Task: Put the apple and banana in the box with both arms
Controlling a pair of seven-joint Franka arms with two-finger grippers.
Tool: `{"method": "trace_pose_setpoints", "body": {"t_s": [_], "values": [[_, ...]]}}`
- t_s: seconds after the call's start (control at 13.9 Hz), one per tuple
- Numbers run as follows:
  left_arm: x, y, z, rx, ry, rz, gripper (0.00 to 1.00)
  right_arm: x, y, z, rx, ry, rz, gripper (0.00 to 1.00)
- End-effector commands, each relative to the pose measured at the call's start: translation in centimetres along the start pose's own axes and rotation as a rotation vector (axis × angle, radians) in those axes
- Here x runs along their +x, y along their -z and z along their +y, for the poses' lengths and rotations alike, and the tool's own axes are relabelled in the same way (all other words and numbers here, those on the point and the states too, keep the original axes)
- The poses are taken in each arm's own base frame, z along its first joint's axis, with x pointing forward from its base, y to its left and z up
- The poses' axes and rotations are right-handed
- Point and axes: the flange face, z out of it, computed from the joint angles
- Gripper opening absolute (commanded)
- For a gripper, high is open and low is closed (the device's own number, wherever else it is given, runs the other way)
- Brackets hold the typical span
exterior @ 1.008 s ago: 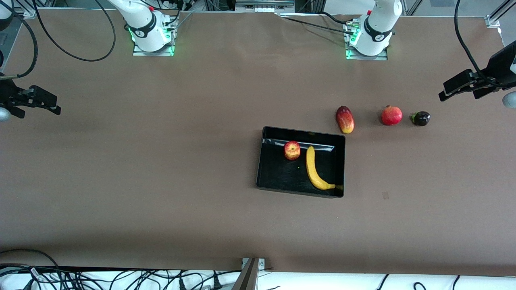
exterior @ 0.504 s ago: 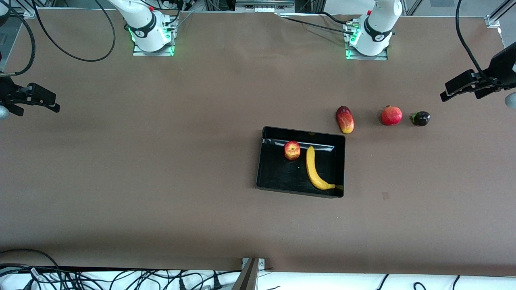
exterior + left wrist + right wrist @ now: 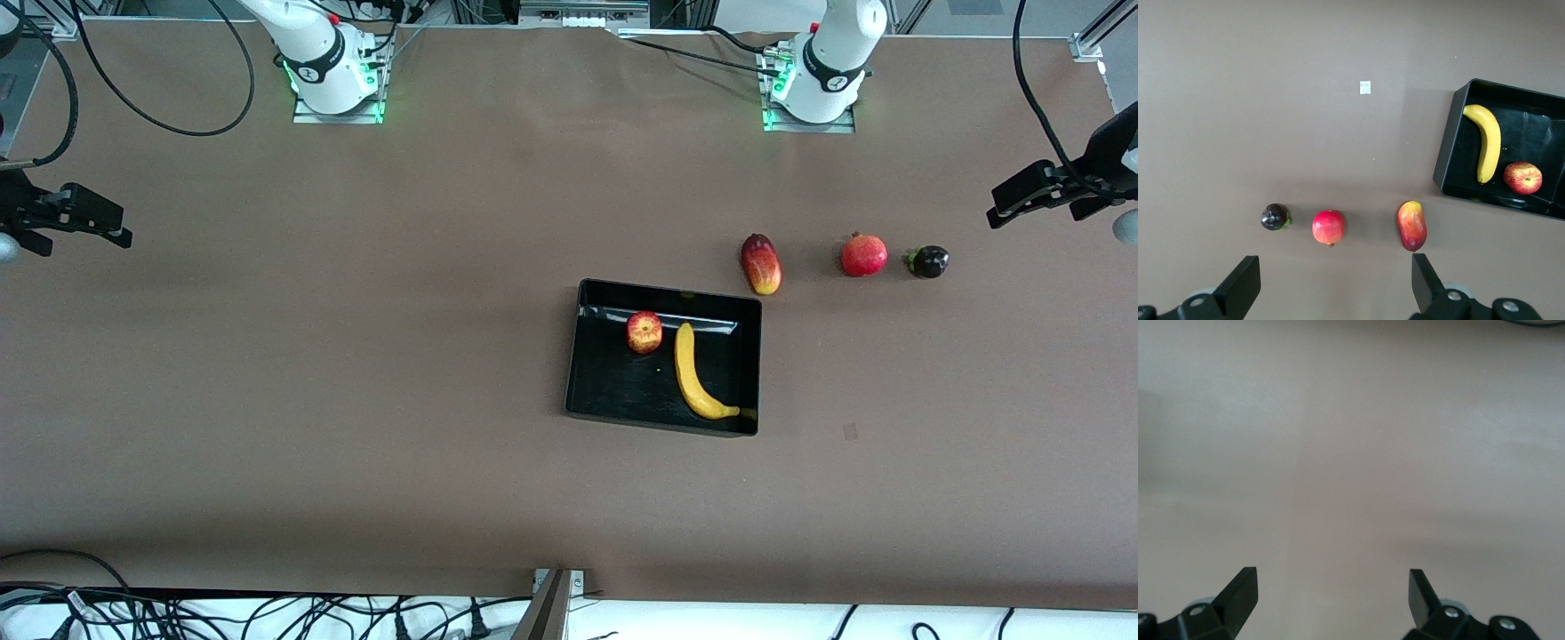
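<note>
The black box (image 3: 578,356) sits mid-table with the apple (image 3: 644,332) and the banana (image 3: 691,371) lying in it, side by side. The left wrist view shows the box (image 3: 1447,157), the banana (image 3: 1488,137) and the apple (image 3: 1522,177) too. My left gripper (image 3: 1006,206) is open and empty, high over the table edge at the left arm's end. My left gripper (image 3: 1336,280) shows wide-spread fingers. My right gripper (image 3: 116,229) is open and empty over bare table at the right arm's end. It shows in the right wrist view (image 3: 1333,590) over bare brown surface.
Three fruits lie in a row on the table, farther from the front camera than the box, toward the left arm's end: a red-yellow mango (image 3: 761,263), a red pomegranate (image 3: 863,255) and a dark mangosteen (image 3: 929,261). A small pale mark (image 3: 850,431) is on the tabletop.
My left gripper has drawn back toward the table edge at its end and slightly away from the bases. My right gripper has hardly moved. The fruits and box have not moved.
</note>
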Motion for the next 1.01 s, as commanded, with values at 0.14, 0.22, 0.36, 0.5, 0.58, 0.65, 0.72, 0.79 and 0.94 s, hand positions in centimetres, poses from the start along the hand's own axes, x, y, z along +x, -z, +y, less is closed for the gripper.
{"method": "trace_pose_setpoints", "body": {"t_s": [0.14, 0.22, 0.36, 0.5, 0.58, 0.65, 0.72, 0.79, 0.94], "values": [[-0.9, 0.3, -0.3, 0.014, -0.035, 0.011, 1.0, 0.1, -1.3, -2.9, 0.011, 0.065, -0.074, 1.0], [-0.8, 0.2, -0.3, 0.014, -0.035, 0.011, 1.0, 0.9, -2.9, -7.1, 0.007, 0.135, -0.131, 1.0], [-0.7, 0.4, -1.1, 0.013, -0.022, 0.015, 1.0, 1.8, -4.7, -11.7, -0.013, 0.204, -0.155, 1.0], [-0.5, 0.2, -1.3, 0.015, -0.019, 0.009, 1.0, 2.4, -5.5, -10.8, -0.011, 0.173, -0.153, 1.0], [-0.4, 0.1, -1.3, 0.017, -0.018, 0.008, 1.0, 2.5, -5.3, -10.3, -0.013, 0.166, -0.145, 1.0], [-0.1, 0.0, -1.2, 0.017, -0.013, 0.008, 1.0, 2.5, -5.2, -9.6, -0.016, 0.157, -0.144, 1.0], [0.2, 0.6, -1.1, 0.018, -0.011, 0.02, 1.0, 2.4, -5.0, -9.3, -0.02, 0.151, -0.14, 1.0], [0.3, 0.6, -1.1, 0.018, -0.011, 0.02, 1.0, 2.3, -4.7, -8.7, -0.027, 0.142, -0.139, 1.0], [0.5, 0.5, -1.2, 0.023, -0.01, 0.019, 1.0, 2.1, -3.3, -4.8, -0.037, 0.079, -0.117, 1.0]]}}
